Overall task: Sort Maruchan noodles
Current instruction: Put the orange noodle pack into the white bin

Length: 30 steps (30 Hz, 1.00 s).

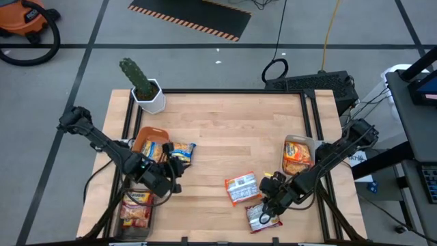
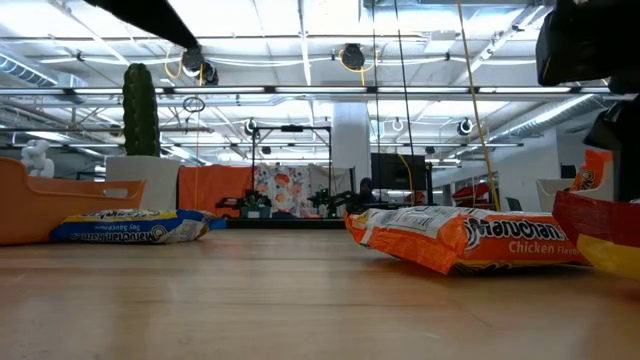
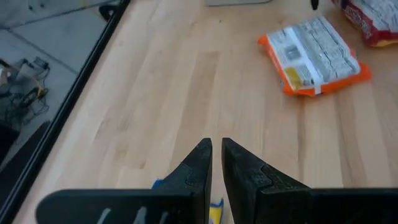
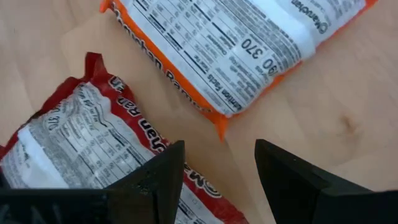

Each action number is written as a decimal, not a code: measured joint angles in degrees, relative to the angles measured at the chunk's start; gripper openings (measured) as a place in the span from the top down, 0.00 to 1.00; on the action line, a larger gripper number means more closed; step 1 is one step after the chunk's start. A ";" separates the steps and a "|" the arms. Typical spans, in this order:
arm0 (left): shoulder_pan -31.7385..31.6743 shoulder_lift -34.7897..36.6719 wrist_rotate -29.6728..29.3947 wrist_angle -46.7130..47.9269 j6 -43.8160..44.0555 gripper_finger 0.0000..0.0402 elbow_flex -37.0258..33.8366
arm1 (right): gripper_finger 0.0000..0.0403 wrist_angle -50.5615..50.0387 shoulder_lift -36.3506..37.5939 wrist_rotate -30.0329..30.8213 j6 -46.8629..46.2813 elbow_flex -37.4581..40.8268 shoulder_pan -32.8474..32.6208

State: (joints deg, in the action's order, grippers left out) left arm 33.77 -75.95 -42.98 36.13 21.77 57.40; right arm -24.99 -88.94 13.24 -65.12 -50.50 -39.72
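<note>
Several Maruchan noodle packets lie about. An orange one (image 1: 242, 188) (image 4: 230, 50) lies flat, label side down, at the table's middle near side. A red one (image 1: 263, 216) (image 4: 81, 143) is just nearer than it. A blue one (image 1: 181, 152) (image 2: 130, 228) lies beside the orange bowl (image 1: 151, 139). My right gripper (image 1: 268, 203) (image 4: 217, 158) hangs open above the red packet's edge, one finger over the packet and one over bare wood. My left gripper (image 1: 173, 183) (image 3: 216, 144) hovers shut near the blue packet, with nothing between its fingers.
A grey tray (image 1: 136, 208) at the near left holds red packets. Another tray (image 1: 298, 154) at the right holds an orange packet. A potted cactus (image 1: 143, 85) stands at the far left corner. Bare wood lies across the table's middle and far side.
</note>
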 joint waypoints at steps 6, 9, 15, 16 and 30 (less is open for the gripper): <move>-1.93 -2.23 7.66 -12.46 -10.04 0.90 -4.45 | 0.53 0.33 -0.65 1.44 1.04 0.00 0.75; -2.95 -2.52 9.25 -15.20 -10.78 0.90 -5.48 | 0.53 0.33 -1.77 1.72 1.80 0.00 0.80; -4.10 -2.52 10.98 -16.74 -10.18 0.90 -7.13 | 0.53 3.74 -5.21 1.64 2.04 0.01 1.02; -4.25 -2.52 11.48 -16.70 -10.14 0.90 -7.32 | 0.53 4.89 -5.82 1.62 2.61 0.00 1.02; -4.51 -2.52 12.10 -16.88 -10.59 0.90 -7.43 | 0.43 8.01 -8.53 3.86 1.31 -0.07 1.04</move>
State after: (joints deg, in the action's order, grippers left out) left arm 29.26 -78.48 -30.88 19.25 11.18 49.98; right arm -16.99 -97.48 17.10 -63.81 -50.57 -38.68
